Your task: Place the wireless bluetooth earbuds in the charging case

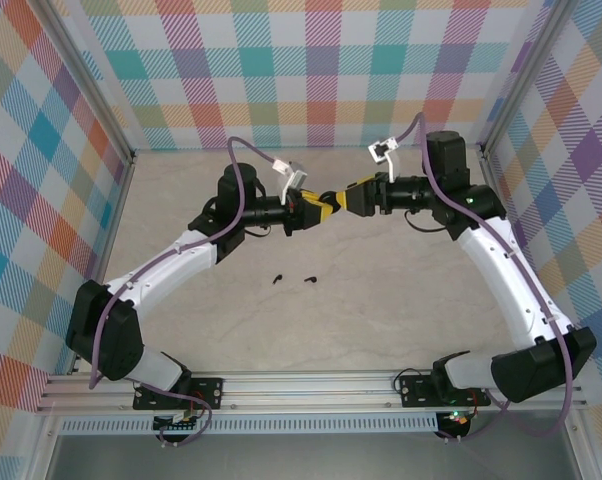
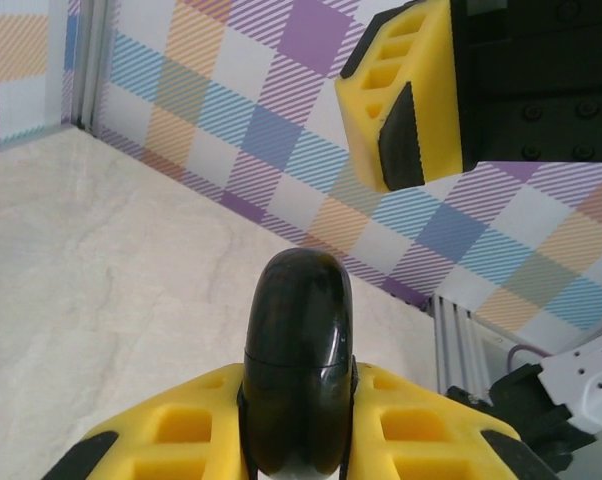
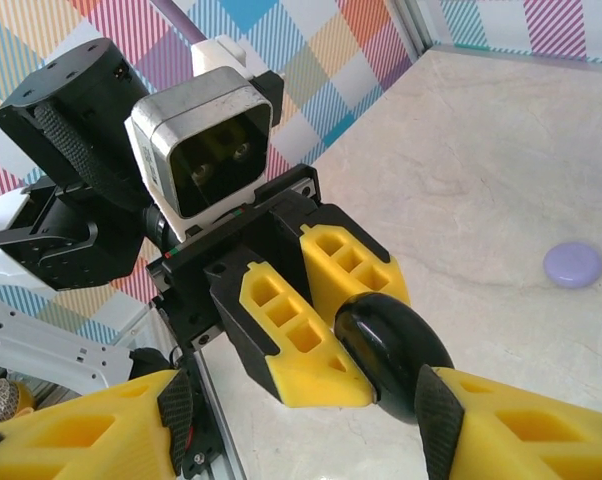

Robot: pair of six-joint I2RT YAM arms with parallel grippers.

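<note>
The two arms are meeting above the middle of the table (image 1: 401, 300). The left gripper (image 2: 299, 425) is clamping a glossy black case (image 2: 299, 330) between its yellow fingers and holding it up in the air, edge on. A thin seam is running across the case, and its lid looks closed. The right gripper (image 3: 303, 415) is facing it with its jaws apart, one finger pad sitting just beside the case; whether it is touching cannot be told.

Two black earbuds (image 1: 278, 277) are lying side by side on the table, below the grippers and well apart from them. A lilac disc (image 3: 573, 264) is resting on the table off to one side.

Judging by this, the step in hand is readying the case, not yet loading it. The next move probably calls for getting the lid open while the left gripper steadies the case, then reaching down for one earbud and seating it in its slot.
</note>
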